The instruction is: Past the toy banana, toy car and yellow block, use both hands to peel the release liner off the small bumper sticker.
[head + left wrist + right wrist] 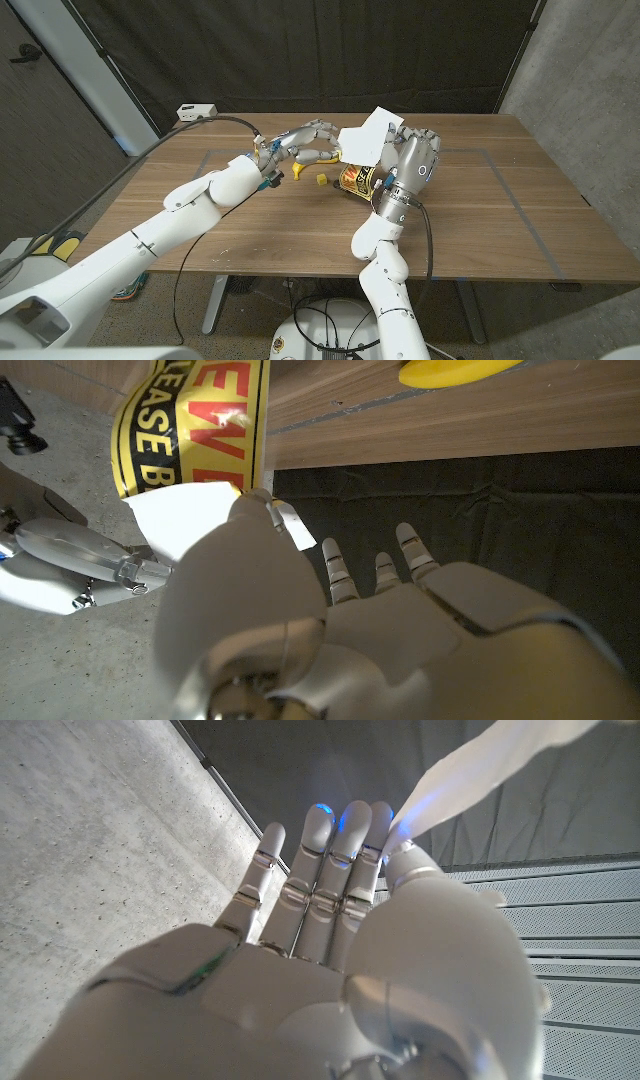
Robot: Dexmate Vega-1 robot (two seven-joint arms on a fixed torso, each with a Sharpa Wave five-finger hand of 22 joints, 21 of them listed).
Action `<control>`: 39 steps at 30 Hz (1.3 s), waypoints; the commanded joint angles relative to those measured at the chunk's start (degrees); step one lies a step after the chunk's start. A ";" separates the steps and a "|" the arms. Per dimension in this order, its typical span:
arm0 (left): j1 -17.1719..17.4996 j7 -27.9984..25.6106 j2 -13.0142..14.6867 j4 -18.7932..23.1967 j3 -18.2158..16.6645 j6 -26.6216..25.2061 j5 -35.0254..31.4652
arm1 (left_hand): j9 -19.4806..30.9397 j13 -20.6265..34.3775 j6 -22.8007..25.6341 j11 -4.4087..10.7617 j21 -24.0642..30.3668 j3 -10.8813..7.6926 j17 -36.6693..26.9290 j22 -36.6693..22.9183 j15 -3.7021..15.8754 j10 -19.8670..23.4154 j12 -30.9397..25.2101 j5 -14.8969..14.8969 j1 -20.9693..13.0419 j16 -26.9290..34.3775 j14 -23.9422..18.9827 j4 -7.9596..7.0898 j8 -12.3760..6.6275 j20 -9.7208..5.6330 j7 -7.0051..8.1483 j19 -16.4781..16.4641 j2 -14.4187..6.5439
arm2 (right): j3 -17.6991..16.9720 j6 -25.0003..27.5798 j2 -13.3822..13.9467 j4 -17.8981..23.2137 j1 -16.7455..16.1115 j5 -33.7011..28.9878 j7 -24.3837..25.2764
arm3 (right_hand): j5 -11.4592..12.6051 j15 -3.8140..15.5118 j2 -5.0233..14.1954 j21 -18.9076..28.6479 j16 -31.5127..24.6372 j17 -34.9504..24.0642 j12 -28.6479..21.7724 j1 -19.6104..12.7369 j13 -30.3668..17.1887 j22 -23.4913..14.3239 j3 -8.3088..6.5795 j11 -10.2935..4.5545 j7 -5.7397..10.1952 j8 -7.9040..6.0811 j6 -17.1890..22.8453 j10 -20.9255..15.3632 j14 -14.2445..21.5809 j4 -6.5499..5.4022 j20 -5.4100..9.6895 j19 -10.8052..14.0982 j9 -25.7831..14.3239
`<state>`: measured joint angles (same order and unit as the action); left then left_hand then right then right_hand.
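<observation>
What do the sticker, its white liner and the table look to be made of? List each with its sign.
Sticker: probably glossy vinyl or coated paper; yellow with black print, and glare shows on its face.
White liner: apparently thin paper or film; plain white, it bends, held up between the left hand and right hand.
Table: wood or wood-look laminate, matte, with visible grain.

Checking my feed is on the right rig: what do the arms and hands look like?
Both arms are glossy white jointed shells. The left hand and right hand are silver-grey metal with segmented fingers. Black cables loop along each arm. Blue lights glow at the right hand's fingertips.
</observation>
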<state>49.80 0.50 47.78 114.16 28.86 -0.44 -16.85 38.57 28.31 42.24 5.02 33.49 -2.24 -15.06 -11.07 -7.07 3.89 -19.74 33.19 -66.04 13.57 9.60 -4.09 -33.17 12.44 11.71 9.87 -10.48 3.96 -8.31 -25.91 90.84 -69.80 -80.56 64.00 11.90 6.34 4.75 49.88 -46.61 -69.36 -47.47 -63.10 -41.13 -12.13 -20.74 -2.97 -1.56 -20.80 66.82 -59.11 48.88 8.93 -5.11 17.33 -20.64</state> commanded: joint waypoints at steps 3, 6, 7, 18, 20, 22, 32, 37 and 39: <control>2.45 -1.11 2.25 2.71 -1.11 -3.05 0.34 | 7.24 0.40 0.80 0.24 -0.19 -1.99 -0.16 -0.24 0.20 0.13 -0.37 -0.46 -0.94 0.41 -0.38 -1.52 -5.61 0.00 0.09 2.42 -0.09 | -1.17 2.16 -0.04 -0.41 1.52 0.10 0.00 | -0.26 4.20 -0.42 0.68 -0.03 -0.21 -0.05 0.16 -0.16 -0.23 -0.92 -0.08 -0.15 -0.58 -0.34 -0.67 0.52 -0.05 0.09 -0.33 -0.51; 2.82 -1.41 2.56 2.99 -1.32 -3.19 0.47 | 7.13 0.47 0.82 0.24 -0.22 -2.05 -0.16 -0.24 0.21 0.15 -0.43 -0.55 -0.98 0.41 -0.41 -1.56 -5.59 0.00 0.10 2.41 -0.04 | -1.22 2.62 -0.04 -0.45 1.70 0.02 0.00 | -0.28 4.13 -0.48 0.80 0.04 -0.24 -0.03 0.19 -0.18 -0.22 -1.12 -0.07 -0.05 -0.64 -0.31 -0.65 0.39 -0.03 0.10 -0.36 -0.62; 3.03 -1.68 2.62 3.17 -1.41 -3.37 0.37 | 7.10 0.49 0.77 0.29 -0.22 -2.07 -0.17 -0.24 0.20 0.12 -0.43 -0.57 -0.99 0.41 -0.42 -1.57 -5.57 0.00 0.10 2.40 -0.03 | -1.25 2.88 -0.04 -0.44 1.78 -0.10 0.00 | -0.29 4.13 -0.48 0.84 0.05 -0.25 -0.08 0.23 -0.28 -0.22 -1.18 -0.08 -0.11 -0.63 -0.37 -0.62 0.37 -0.05 0.10 -0.38 -0.66; 4.82 -2.89 3.69 4.26 -2.47 -3.79 1.00 | 6.73 0.77 0.96 0.31 -0.33 -2.28 -0.18 -0.23 0.27 0.21 -0.67 -0.91 -1.14 0.41 -0.59 -1.75 -5.61 0.01 0.16 2.32 0.11 | -1.64 4.62 -0.04 -0.84 2.89 0.18 0.00 | -0.41 4.35 -0.75 1.51 0.11 -0.34 0.02 0.60 -0.29 -0.16 -2.22 -0.18 0.04 -0.78 -0.58 -0.54 0.57 -0.06 0.17 -0.54 -1.23; 5.16 -3.18 3.78 4.31 -2.64 -3.74 1.19 | 6.68 0.79 0.94 0.32 -0.34 -2.30 -0.17 -0.22 0.24 0.21 -0.69 -0.94 -1.15 0.41 -0.62 -1.77 -5.60 0.01 0.09 2.31 0.12 | -1.76 4.76 -0.04 -0.96 3.07 0.48 0.00 | -0.44 4.35 -0.84 1.59 0.16 -0.35 0.14 0.69 -0.07 -0.15 -2.33 -0.20 0.03 -0.81 -0.51 -0.62 0.48 -0.07 0.18 -0.57 -1.26; 5.41 -3.45 3.87 4.34 -2.77 -3.66 1.29 | 6.65 0.83 0.98 0.31 -0.36 -2.33 -0.17 -0.22 0.23 0.23 -0.73 -0.99 -1.17 0.40 -0.63 -1.79 -5.62 0.01 0.16 2.30 0.13 | -1.72 5.14 -0.04 -1.04 3.13 0.52 0.00 | -0.45 4.37 -0.87 1.64 0.20 -0.35 0.13 0.75 -0.06 -0.14 -2.46 -0.11 -0.04 -0.80 -0.51 -0.69 0.44 -0.08 0.12 -0.67 -1.28; 6.36 -3.64 4.60 4.82 -3.25 -3.35 1.85 | 6.33 1.04 1.17 0.41 -0.44 -2.47 -0.15 -0.22 0.31 0.39 -0.94 -1.25 -1.28 0.40 -0.81 -1.92 -5.65 0.00 0.19 2.21 0.20 | -1.29 6.53 -0.04 -1.42 3.28 1.35 0.00 | -0.52 4.34 -1.11 2.10 0.27 -0.39 0.15 1.06 -0.15 -0.09 -3.17 -0.18 0.08 -0.78 -0.57 -0.63 0.45 -0.09 0.14 -0.81 -1.44; 7.07 -4.85 4.52 4.75 -3.60 -2.69 1.83 | 6.16 1.13 1.19 0.45 -0.45 -2.53 -0.14 -0.22 0.40 0.52 -1.05 -1.36 -1.32 0.47 -1.06 -1.98 -5.63 0.00 0.19 2.13 0.23 | -0.97 6.56 -0.04 -1.50 3.11 0.95 0.00 | -0.53 4.40 -1.21 2.33 0.28 -0.40 0.11 1.18 -0.36 -0.07 -3.50 -0.24 0.05 -0.75 -0.67 -0.46 0.50 -0.08 0.15 -0.81 -1.52; 7.55 -5.70 4.38 4.68 -3.86 -2.39 1.81 | 5.96 1.25 1.15 0.54 -0.42 -2.60 -0.12 -0.22 0.62 1.29 -1.45 -1.53 -1.38 0.70 -1.75 -2.05 -5.60 -0.01 0.14 1.87 0.28 | -0.84 6.55 -0.04 -1.35 3.01 0.82 0.00 | -0.54 4.31 -1.28 2.41 0.31 -0.42 0.13 1.25 -0.39 -0.05 -3.63 -0.26 0.16 -0.72 -0.64 -0.39 0.41 -0.08 0.14 -0.85 -1.48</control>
<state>55.76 -3.15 52.06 118.74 25.81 -3.88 -15.26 38.66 29.37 42.36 5.35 33.02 -3.83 -15.04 -11.07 -6.64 4.22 -20.58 31.90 -67.40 13.79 8.55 -5.38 -33.17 12.44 11.63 9.87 -9.72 2.63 -2.34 -25.96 89.58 -66.73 -79.70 64.00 11.41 6.32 3.76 51.92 -46.37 -69.64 -47.43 -62.11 -41.29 -12.06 -23.97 -3.08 -1.45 -21.31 66.49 -59.44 48.86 8.85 -5.02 16.62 -21.95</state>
